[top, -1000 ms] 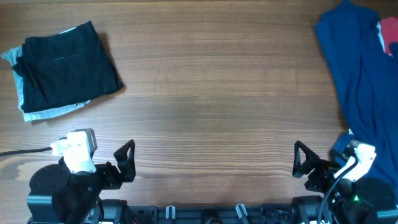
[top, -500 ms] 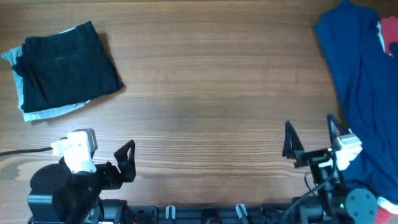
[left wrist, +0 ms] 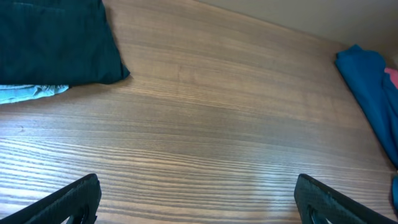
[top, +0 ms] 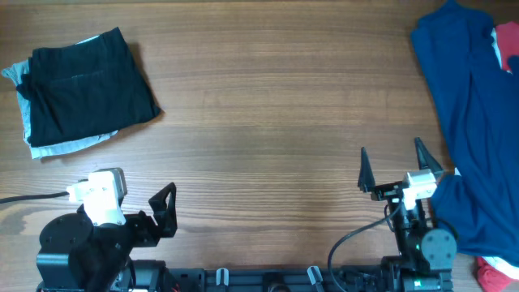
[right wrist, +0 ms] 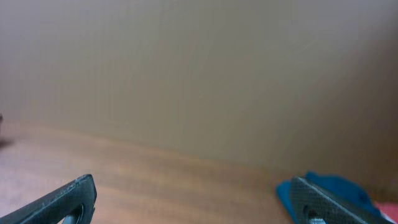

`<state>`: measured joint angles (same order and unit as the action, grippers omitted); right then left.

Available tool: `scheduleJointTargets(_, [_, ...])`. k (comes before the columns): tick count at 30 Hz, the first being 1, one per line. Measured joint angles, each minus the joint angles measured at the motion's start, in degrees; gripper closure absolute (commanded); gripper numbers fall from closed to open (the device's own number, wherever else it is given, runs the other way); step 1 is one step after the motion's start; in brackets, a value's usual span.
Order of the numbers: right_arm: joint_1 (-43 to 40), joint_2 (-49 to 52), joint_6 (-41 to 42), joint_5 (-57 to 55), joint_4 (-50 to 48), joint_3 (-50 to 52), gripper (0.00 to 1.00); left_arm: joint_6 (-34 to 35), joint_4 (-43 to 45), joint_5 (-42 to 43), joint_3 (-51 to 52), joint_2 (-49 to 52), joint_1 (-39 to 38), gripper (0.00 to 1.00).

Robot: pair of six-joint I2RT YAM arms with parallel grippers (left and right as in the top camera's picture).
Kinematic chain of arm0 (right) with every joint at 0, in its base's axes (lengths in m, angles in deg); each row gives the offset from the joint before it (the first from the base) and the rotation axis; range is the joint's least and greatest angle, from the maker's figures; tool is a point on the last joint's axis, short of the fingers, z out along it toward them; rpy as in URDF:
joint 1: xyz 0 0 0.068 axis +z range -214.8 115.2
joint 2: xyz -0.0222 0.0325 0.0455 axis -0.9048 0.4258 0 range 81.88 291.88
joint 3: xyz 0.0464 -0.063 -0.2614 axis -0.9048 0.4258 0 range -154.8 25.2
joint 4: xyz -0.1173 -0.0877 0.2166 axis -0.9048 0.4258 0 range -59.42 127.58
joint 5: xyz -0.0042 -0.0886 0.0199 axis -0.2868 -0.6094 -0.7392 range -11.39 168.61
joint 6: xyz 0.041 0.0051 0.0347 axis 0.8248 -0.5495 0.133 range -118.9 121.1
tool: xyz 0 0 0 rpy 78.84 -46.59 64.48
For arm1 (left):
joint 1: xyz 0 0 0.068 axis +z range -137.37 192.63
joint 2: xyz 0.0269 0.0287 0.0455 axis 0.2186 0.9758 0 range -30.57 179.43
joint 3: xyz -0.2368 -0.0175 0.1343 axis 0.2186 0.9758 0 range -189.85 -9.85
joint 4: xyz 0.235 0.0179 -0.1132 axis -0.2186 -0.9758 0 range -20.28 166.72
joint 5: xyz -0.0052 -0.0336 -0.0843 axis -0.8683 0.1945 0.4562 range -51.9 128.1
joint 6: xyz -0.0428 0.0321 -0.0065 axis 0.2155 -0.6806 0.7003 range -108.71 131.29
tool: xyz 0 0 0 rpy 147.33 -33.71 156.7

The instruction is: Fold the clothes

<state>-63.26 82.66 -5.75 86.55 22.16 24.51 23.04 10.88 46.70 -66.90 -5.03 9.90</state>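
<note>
The black garment (top: 85,85) lies folded into a rough square at the table's far left, on top of a light-blue denim piece (top: 65,146). It also shows at the top left of the left wrist view (left wrist: 50,43). My left gripper (top: 166,209) is open and empty near the front edge, well short of the garment; its fingers frame bare wood in the left wrist view (left wrist: 196,199). My right gripper (top: 392,162) is open and empty, raised above the table at the front right, with nothing between its fingers in the right wrist view (right wrist: 193,199).
A royal-blue cloth (top: 470,105) is spread down the right side, right next to my right arm, and shows in both wrist views (left wrist: 373,87) (right wrist: 329,186). Pink-red fabric (top: 507,40) lies by it at the far right edge. The denim's edge shows under the black garment (left wrist: 31,92).
My right arm has lowered a little from its spot at the front right corner and swung left and forward, fingers now pointing up the table. The left arm and the clothes have not moved.
</note>
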Motion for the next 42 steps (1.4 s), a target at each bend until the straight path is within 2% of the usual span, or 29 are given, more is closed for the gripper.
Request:
scheduleJointTargets(2, [0.0,0.0,-0.3,0.2,8.1,0.3,0.00,0.0,0.0,0.0,0.0,0.0,0.0,0.00])
scheduleJointTargets(3, [-0.1,0.0,-0.3,0.2,8.5,0.3,0.00,0.0,0.0,0.0,0.0,0.0,0.0,0.00])
scheduleJointTargets(29, [-0.2,0.0,-0.4,0.2,8.0,0.3,0.00,0.0,0.0,0.0,0.0,0.0,0.0,0.00])
scheduleJointTargets(35, [-0.2,0.0,-0.4,0.2,8.0,0.3,0.00,0.0,0.5,-3.5,0.4,-0.4,0.2,0.00])
scheduleJointTargets(38, [-0.2,0.0,-0.4,0.2,8.0,0.3,0.00,0.0,2.3,-4.9,3.0,-2.6,0.3,0.00])
scheduleJointTargets(42, [-0.2,0.0,-0.4,0.2,8.0,0.3,0.00,0.2,13.7,-5.8,14.6,-9.9,0.4,0.00])
